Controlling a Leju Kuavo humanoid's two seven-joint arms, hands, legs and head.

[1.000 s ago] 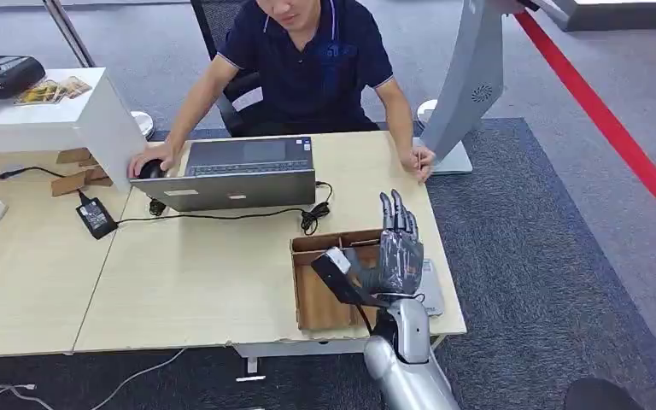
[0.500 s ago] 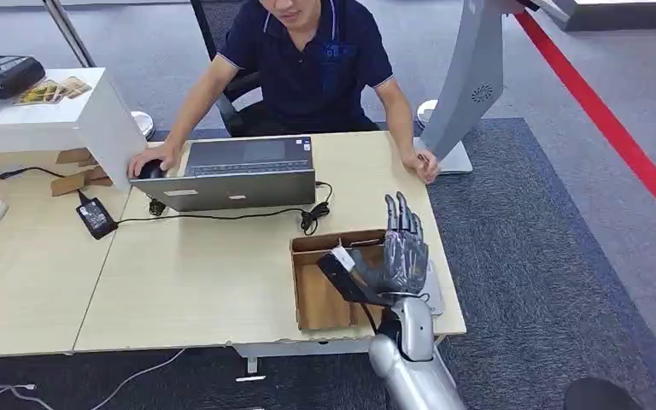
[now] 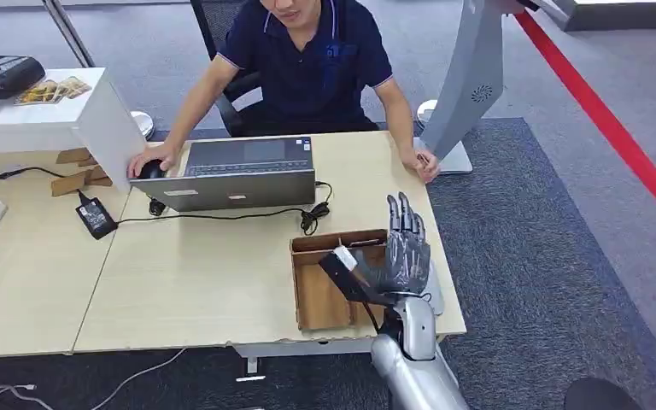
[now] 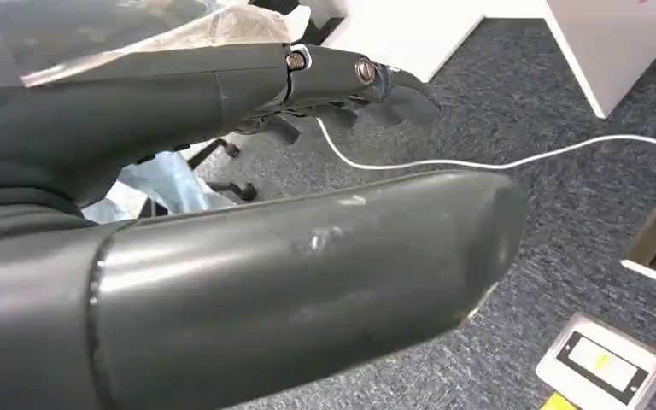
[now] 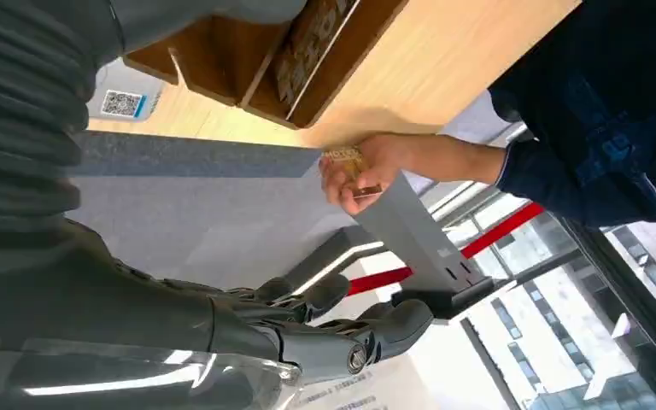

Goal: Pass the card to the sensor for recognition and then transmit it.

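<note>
The robot's right hand hovers open, fingers straight, empty, above one wooden tray at the table's near edge. The left hand hangs by the floor, open and empty. Farther off, one person's hand holds one card at the table's far corner. Judged step: receiving the card; next calls for reaching toward it.
</note>
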